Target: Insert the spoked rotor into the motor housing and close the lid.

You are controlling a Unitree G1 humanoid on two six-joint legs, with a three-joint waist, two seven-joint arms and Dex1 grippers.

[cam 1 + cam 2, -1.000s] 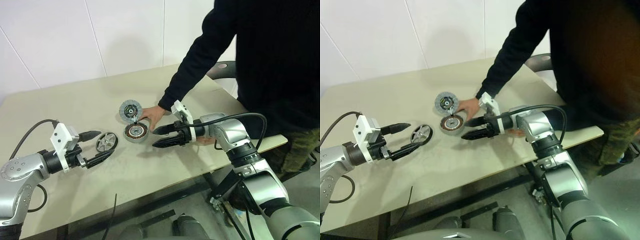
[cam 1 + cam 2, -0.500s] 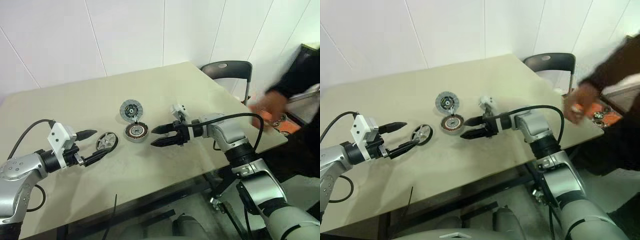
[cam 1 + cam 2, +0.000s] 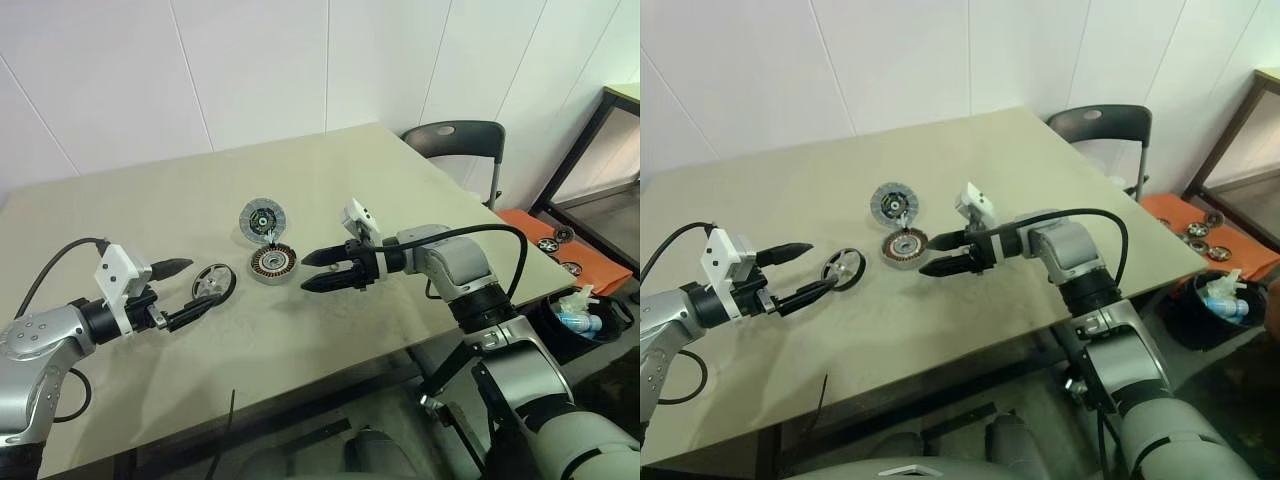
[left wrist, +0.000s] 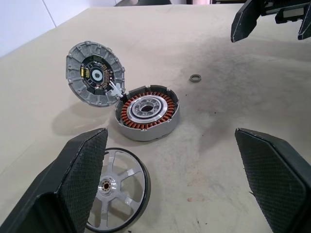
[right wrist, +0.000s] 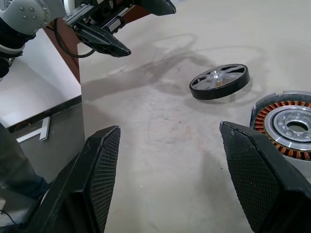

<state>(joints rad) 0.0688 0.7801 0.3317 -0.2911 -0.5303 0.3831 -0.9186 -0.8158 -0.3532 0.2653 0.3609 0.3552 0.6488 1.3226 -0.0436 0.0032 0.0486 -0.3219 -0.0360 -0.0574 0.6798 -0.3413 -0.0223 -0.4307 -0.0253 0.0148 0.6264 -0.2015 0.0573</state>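
Two grippers spread apart, nothing held, rotor not yet inserted.
Spoked rotor (image 3: 213,283) lies mid-table, near left gripper (image 3: 194,291); motor housing (image 3: 272,264) just beside it, lid (image 3: 262,217) propped open behind. Risk: right gripper (image 3: 315,271) clips lid. Table edges well clear.

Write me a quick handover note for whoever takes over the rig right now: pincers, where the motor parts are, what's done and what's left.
Left pincer: open, empty, well above the table beside the spoked rotor.
Right pincer: open, empty, over the table just right of the motor housing.
Spoked rotor: lying tilted on the table, left of the housing, not gripped.
Motor housing: open, copper windings showing, nothing inside.
Lid: tilted up behind the housing, apparently joined to it at its rim.
A small ring lies loose on the table near the housing.
Done: nothing yet.
Left: grasp the rotor, seat it in the housing, close the lid.
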